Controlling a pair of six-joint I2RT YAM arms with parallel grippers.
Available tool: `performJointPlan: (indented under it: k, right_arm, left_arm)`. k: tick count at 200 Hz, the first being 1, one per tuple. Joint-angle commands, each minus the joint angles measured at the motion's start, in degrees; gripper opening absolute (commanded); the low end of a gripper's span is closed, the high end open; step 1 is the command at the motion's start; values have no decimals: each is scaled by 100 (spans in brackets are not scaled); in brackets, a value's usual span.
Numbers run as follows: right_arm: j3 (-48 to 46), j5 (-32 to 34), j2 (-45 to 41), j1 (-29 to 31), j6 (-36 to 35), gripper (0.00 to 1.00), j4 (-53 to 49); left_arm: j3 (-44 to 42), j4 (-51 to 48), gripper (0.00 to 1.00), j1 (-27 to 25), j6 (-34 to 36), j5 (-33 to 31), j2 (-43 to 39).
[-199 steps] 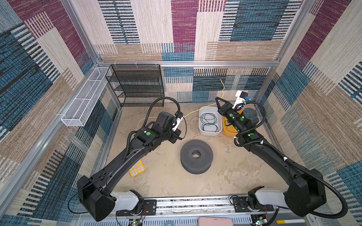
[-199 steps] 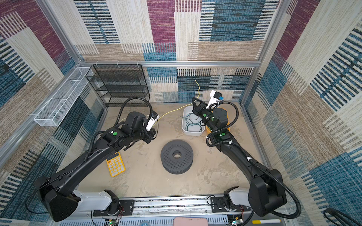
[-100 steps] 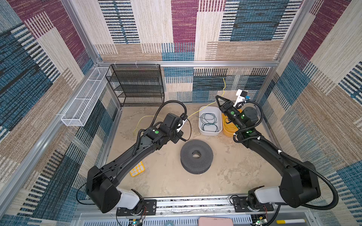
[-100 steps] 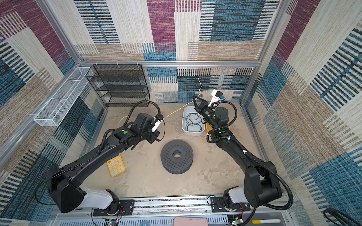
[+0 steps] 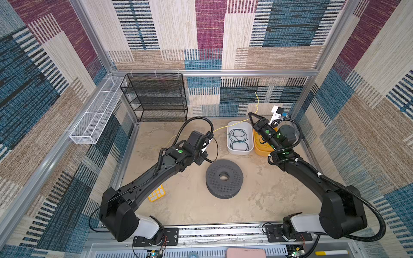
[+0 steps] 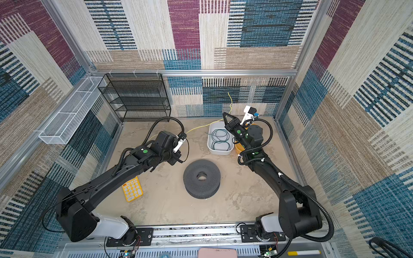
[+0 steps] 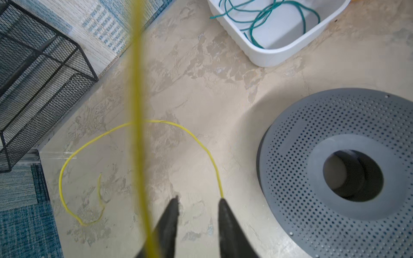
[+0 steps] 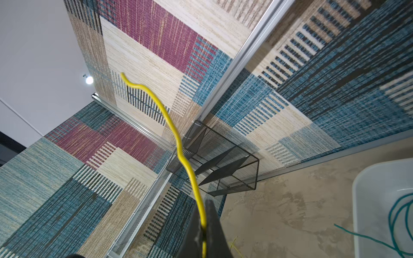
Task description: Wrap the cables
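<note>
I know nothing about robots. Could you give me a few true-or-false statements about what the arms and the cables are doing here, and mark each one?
1. The green cable lies in loose loops inside the white tub. True.
2. The right gripper is shut on the yellow cable. True.
3. The left gripper is clamped shut. False: its jaws stand apart.
4. The yellow cable is wound around the grey ring. False: the ring is bare, and the cable lies in a loose loop on the floor.
</note>
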Motion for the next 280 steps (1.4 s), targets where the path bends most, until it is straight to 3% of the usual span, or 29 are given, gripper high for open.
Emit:
performJointPlan:
  k: [1, 12, 40, 77, 97, 122, 145, 165, 218, 280]
  right_arm:
    - [2, 411, -43, 0, -278, 0, 174]
    - [23, 519, -30, 10, -344, 0, 112]
    - [109, 829, 18, 10, -572, 0, -37]
    - [94, 1321, -176, 11, -838, 0, -227]
    - [142, 1428, -160, 12, -958, 0, -269]
    - [117, 1260, -53, 11, -910, 0, -103]
    - [80, 1127, 9, 34, -867, 0, 7]
    - [88, 1148, -76, 73, -930, 0, -131]
    - [-70, 1172, -314, 216, -859, 0, -458]
    - [-321, 1081, -536, 353, -858, 0, -437]
  left_arm:
    - [101, -146, 57, 10, 146, -92, -78]
    - [152, -125, 62, 10, 140, -1, -106]
    - [87, -60, 64, 10, 145, 304, -363]
    - [-207, 110, 69, 1, 241, 724, -1241]
    - [-650, 696, 69, 1, 413, 313, -1789]
    - [-1012, 1630, 78, 1, 528, 221, -2253]
    - [-371, 1691, 78, -4, 497, 618, -1769]
    - [108, 2120, 71, -80, 630, 992, -1216]
    - [1897, 2441, 73, -178, 666, 2168, 586]
    - [2253, 2696, 74, -339, 1030, 2502, 1636]
